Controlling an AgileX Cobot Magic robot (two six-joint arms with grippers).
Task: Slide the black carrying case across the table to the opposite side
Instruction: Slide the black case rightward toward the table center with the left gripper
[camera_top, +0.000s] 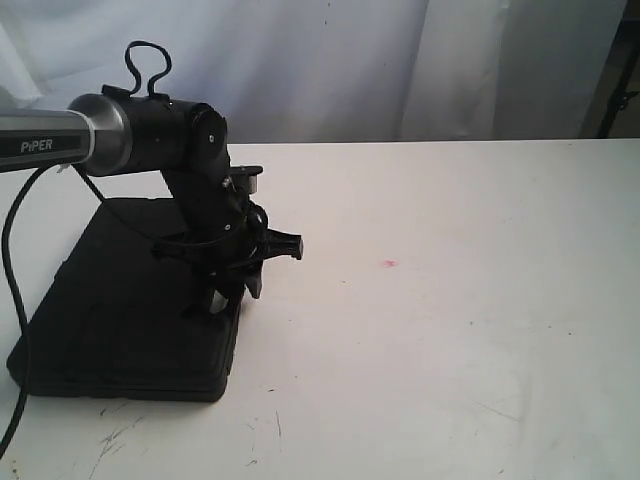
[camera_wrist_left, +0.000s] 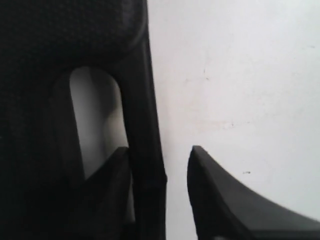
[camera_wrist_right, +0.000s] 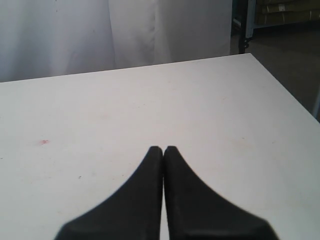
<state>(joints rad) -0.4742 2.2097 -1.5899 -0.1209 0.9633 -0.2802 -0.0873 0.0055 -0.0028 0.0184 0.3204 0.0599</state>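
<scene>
The flat black case (camera_top: 120, 310) lies on the left of the white table (camera_top: 450, 330). My left gripper (camera_top: 228, 300) points down at the case's right edge. In the left wrist view this gripper (camera_wrist_left: 159, 150) is open and straddles the bar beside the oval handle slot (camera_wrist_left: 95, 120). One finger sits in the slot, while the other is outside over the bare table (camera_wrist_left: 240, 75), with a gap to the case (camera_wrist_left: 30, 75). My right gripper (camera_wrist_right: 163, 148) is shut and empty above the table (camera_wrist_right: 150, 100); the exterior view does not show it.
A tiny red speck (camera_top: 388, 264) marks the tabletop right of the case and also shows as a red speck (camera_wrist_right: 44, 142) in the right wrist view. White curtains (camera_top: 350, 60) hang behind the table. The left arm's cable (camera_top: 10, 300) loops down at the left edge. Dark scuffs (camera_top: 110, 440) mark the near left.
</scene>
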